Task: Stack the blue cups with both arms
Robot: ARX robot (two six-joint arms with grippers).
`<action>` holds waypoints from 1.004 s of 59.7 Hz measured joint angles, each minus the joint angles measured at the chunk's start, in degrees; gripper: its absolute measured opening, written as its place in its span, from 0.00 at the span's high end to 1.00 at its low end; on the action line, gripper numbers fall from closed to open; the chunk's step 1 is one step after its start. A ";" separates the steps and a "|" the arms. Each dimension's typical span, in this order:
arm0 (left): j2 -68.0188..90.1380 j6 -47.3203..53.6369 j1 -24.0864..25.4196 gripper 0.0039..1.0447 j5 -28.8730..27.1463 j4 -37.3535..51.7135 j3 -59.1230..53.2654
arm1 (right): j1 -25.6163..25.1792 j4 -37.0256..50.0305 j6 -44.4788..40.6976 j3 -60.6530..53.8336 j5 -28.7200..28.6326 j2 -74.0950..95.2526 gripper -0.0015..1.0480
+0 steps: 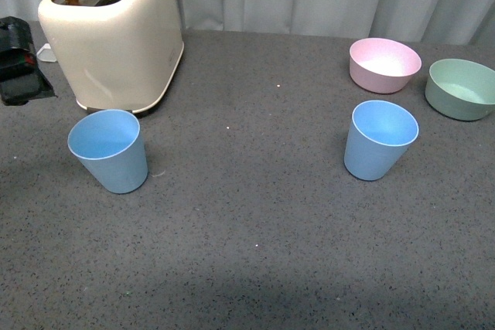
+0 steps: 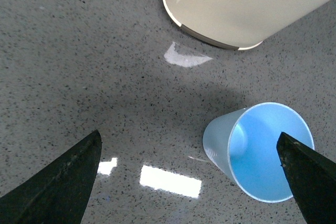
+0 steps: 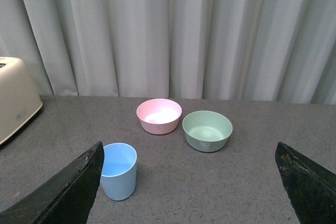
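Note:
Two light blue cups stand upright and apart on the grey table: the left cup (image 1: 108, 150) in front of the toaster, the right cup (image 1: 379, 139) in front of the pink bowl. The right gripper does not show in the front view; only a black part of the left gripper (image 1: 19, 59) shows at the left edge. My left gripper (image 2: 188, 134) is open and empty above the table, with the left cup (image 2: 260, 150) below it, close to one finger (image 2: 310, 177). My right gripper (image 3: 189, 145) is open and empty, back from the right cup (image 3: 118, 170), which stands beside one finger (image 3: 63, 192).
A cream toaster (image 1: 112, 32) with bread in its slot stands at the back left, just behind the left cup. A pink bowl (image 1: 384, 64) and a green bowl (image 1: 462, 88) sit at the back right, behind the right cup. A grey curtain hangs behind the table.

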 joint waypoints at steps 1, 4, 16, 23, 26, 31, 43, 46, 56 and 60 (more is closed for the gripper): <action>0.44 -0.02 -0.15 0.06 0.02 -0.31 0.37 | 0.00 0.00 0.00 0.00 0.00 0.00 0.09; 2.34 -0.24 -0.90 0.06 0.11 -2.01 2.16 | 0.00 0.00 0.00 0.00 0.00 0.00 0.09; 7.13 -0.76 -2.93 0.06 0.02 -6.75 6.25 | 0.00 0.00 0.00 0.00 -0.02 0.00 0.09; 9.16 -1.70 -3.61 0.06 0.52 -8.92 7.61 | 0.00 0.00 0.00 -0.02 0.00 0.00 0.09; 9.90 -1.73 -3.87 0.06 0.31 -9.53 8.11 | 0.00 0.00 0.00 0.00 0.00 0.00 0.09; 12.00 -2.14 -4.28 0.06 0.04 -11.02 9.77 | 0.00 0.00 0.00 0.00 -0.02 0.00 0.09; 15.23 -3.89 -5.09 0.20 -0.37 -12.96 12.09 | 0.00 0.00 0.00 0.00 0.00 0.00 0.09; 15.52 -4.17 -5.31 0.27 -0.66 -13.60 12.41 | 0.00 0.00 0.00 0.00 -0.02 0.00 0.09; 16.63 -5.62 -6.05 0.55 -0.92 -14.93 12.85 | 0.00 0.00 0.00 0.00 0.00 0.00 0.09; 16.72 -5.90 -6.21 0.63 -0.63 -15.12 12.85 | 0.00 0.00 0.00 0.00 0.00 0.00 0.09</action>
